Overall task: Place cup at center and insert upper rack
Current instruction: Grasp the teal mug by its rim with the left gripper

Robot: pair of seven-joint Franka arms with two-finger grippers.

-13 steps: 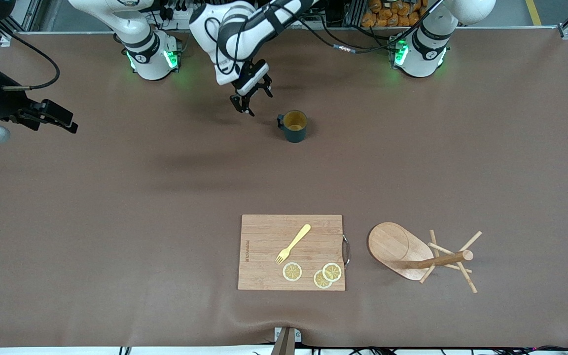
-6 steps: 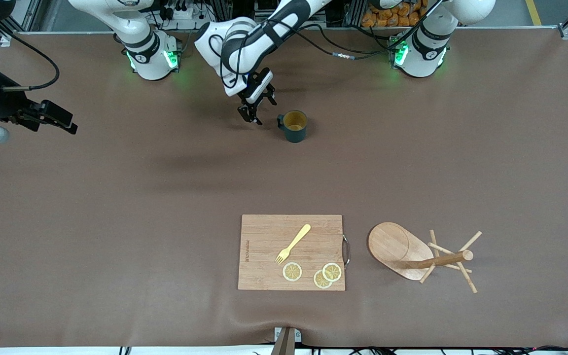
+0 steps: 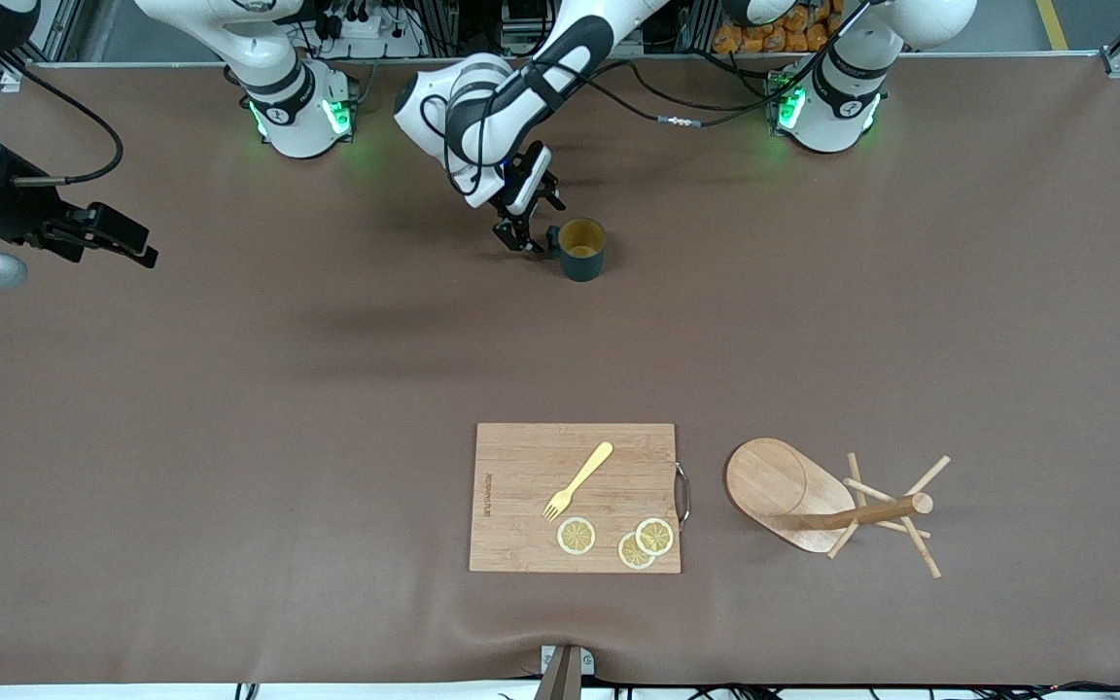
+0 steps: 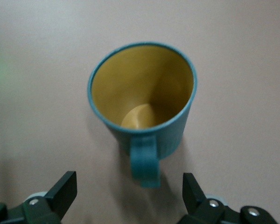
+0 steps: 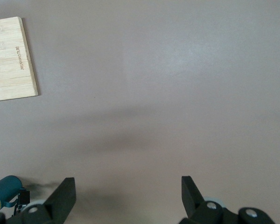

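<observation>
Front view: the left gripper [image 3: 527,236] is low just beside the cup [image 3: 579,249], at the handle side, jaws spread, probably to grip the handle. The rack [image 3: 818,506] lies tipped over beside the cutting board [image 3: 575,497].

Left wrist view: the handle [image 4: 144,161] points between the open fingers [image 4: 63,192].

Right wrist view: the right gripper [image 5: 128,198] waits open over bare table

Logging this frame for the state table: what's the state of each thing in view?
Dark teal ribbed cup: upright, empty, on the table, not held.
Light wooden mug tree rack: lying on its side.
Rectangular wooden cutting board: flat, carrying a yellow fork and three lemon slices.
Left gripper: open, at the cup's handle.
Right gripper: open, waiting at the right arm's end.
</observation>
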